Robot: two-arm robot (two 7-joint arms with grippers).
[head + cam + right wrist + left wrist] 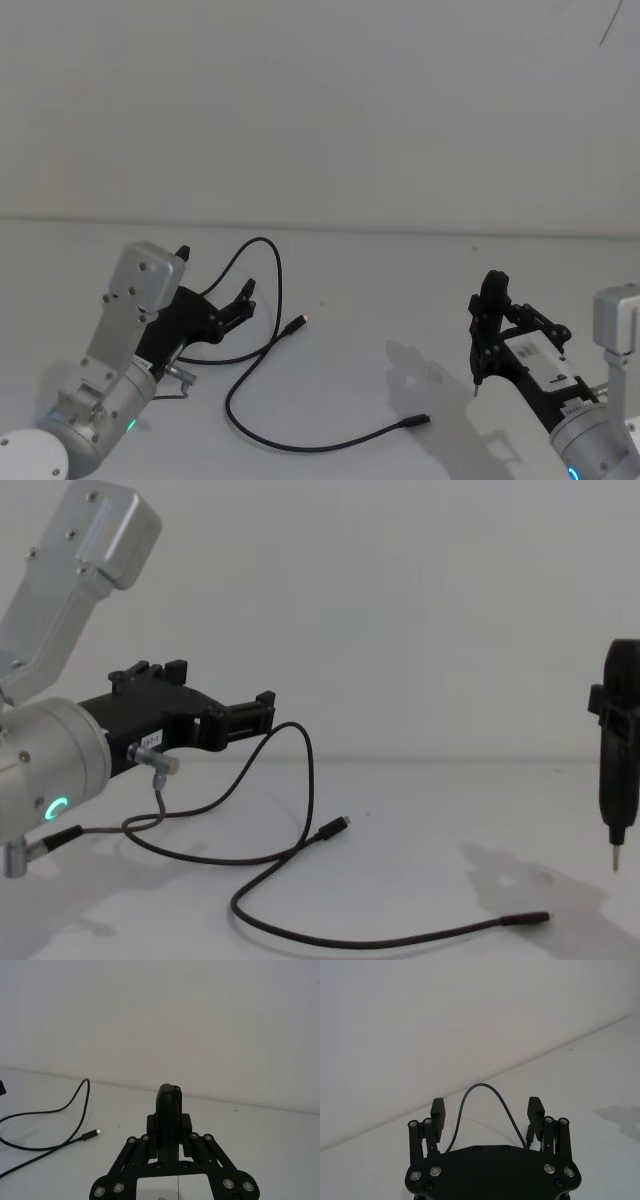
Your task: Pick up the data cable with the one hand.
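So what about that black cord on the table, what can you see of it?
The data cable is a long, thin, black flexible cord. It lies loosely curled on the white table, crossing itself once. One end carries a small plug with a pale tip, the other a longer slim black plug. One stretch arches up off the table inside the open left end effector; whether they touch is unclear.

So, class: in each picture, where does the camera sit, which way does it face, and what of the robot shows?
Head: high, looking down at the table; left gripper and right gripper show.
Chest: low, looking across the data cable; left arm large, right gripper at the edge.
Left wrist: behind its open fingers, facing the wall.
Right wrist: behind its shut fingers, facing the wall.
All four share the cable.
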